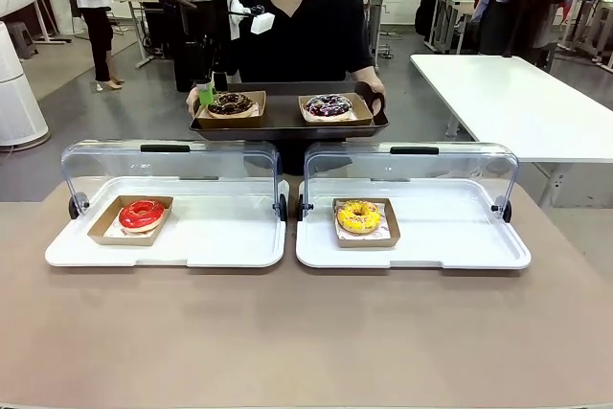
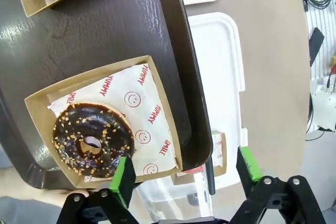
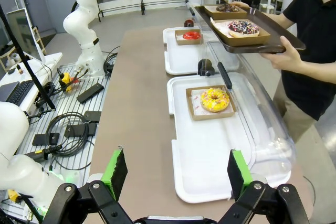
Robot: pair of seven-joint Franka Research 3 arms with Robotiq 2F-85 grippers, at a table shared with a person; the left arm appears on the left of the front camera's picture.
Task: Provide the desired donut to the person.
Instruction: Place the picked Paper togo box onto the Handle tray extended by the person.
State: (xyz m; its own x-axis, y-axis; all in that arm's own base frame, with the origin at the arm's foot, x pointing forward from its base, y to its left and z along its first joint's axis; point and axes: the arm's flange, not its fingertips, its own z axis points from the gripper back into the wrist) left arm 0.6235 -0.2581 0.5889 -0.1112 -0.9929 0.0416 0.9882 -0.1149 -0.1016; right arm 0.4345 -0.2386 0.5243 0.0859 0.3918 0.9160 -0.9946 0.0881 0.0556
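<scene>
The person [image 1: 306,35] in a black T-shirt stands at the far side, holding a dark serving tray [image 1: 287,129] with both hands. On it sit a chocolate donut with nut bits [image 1: 230,103] and a chocolate donut with coloured sprinkles [image 1: 329,105], each in a cardboard boat. My left gripper [image 1: 206,91] hangs open at the tray's left end. In the left wrist view one pad [image 2: 125,179] is over the boat's edge beside the nut donut [image 2: 90,140], and the other pad [image 2: 249,163] is beyond the tray rim [image 2: 181,77]. My right gripper [image 3: 176,174] is open and holds nothing.
Two white trays [image 1: 220,237] [image 1: 450,237] with raised clear lids lie on the brown table. The left one holds a red-glazed donut [image 1: 142,215], the right one a yellow donut [image 1: 358,216]. A white table [image 1: 517,93] stands at the back right.
</scene>
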